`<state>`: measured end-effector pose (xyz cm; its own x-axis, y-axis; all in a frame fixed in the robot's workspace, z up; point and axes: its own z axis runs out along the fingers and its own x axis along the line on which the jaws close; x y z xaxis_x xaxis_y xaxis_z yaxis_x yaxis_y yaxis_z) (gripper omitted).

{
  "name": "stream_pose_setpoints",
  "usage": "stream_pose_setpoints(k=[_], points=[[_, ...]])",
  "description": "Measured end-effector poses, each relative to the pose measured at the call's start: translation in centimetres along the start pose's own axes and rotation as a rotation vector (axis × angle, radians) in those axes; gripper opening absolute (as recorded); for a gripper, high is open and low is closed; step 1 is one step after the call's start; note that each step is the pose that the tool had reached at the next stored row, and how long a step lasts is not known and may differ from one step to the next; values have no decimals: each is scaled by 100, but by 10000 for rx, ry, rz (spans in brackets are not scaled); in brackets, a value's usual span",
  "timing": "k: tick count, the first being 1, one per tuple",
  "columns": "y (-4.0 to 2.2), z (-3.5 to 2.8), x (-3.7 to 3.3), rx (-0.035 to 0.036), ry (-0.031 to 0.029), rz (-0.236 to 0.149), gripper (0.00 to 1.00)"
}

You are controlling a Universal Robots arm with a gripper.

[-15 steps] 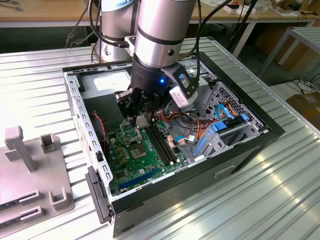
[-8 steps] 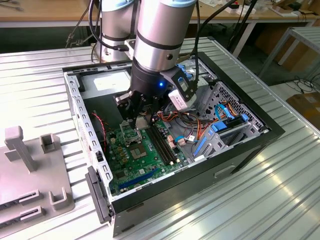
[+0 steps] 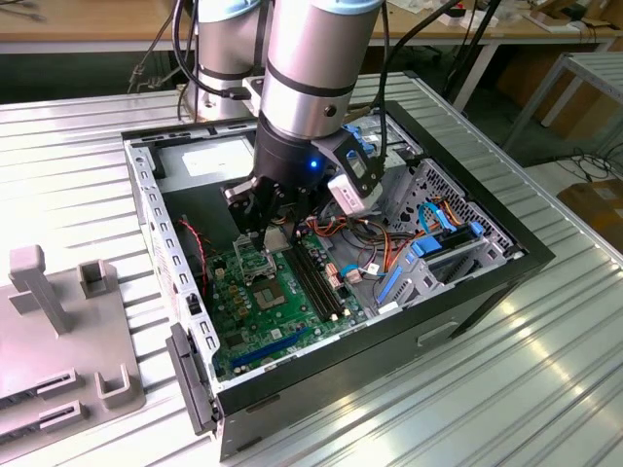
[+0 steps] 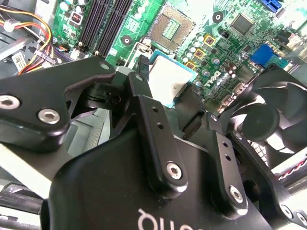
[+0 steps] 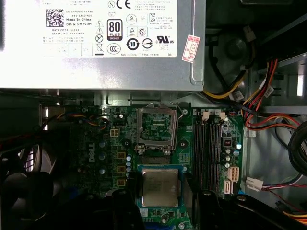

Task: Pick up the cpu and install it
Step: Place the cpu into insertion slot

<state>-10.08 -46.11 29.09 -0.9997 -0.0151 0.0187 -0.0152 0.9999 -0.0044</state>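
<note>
Jaws closed on the cpu point(image 5: 159, 187), one finger on each of two opposite edges, silver face toward the first wrist camera; a thin teal rim shows round the plate. The cpu is off the board, carried above it, not seated. Directly past it on the green board point(image 5: 184, 152) lies the empty socket point(image 5: 156, 128), contact field bare and metal frame swung open beside it. The frame sits between the socket and the grey box with a white label point(image 5: 96, 72). The plate is square, so no long axis; its edges look roughly parallel to the socket frame in the first wrist view. Memory slots point(image 5: 208, 148) run alongside the socket. A black fan point(image 4: 261, 120) sits off to one side. In the exterior view the arm point(image 3: 311, 78) reaches down into the open computer case point(image 3: 389, 365), which lies on its side on the ribbed metal table point(image 3: 467, 413).
</note>
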Motion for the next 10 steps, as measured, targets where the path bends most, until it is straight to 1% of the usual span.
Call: stream_pose_setpoints(k=[3,6,7,8,10], points=[[0,6,0,-3,-1,0,47],[0,33,-1,-1,0,0,47],[0,51,-1,-1,0,0,47],[-12,83,-1,0,0,0,47],[-47,124,-2,0,0,-1,47]])
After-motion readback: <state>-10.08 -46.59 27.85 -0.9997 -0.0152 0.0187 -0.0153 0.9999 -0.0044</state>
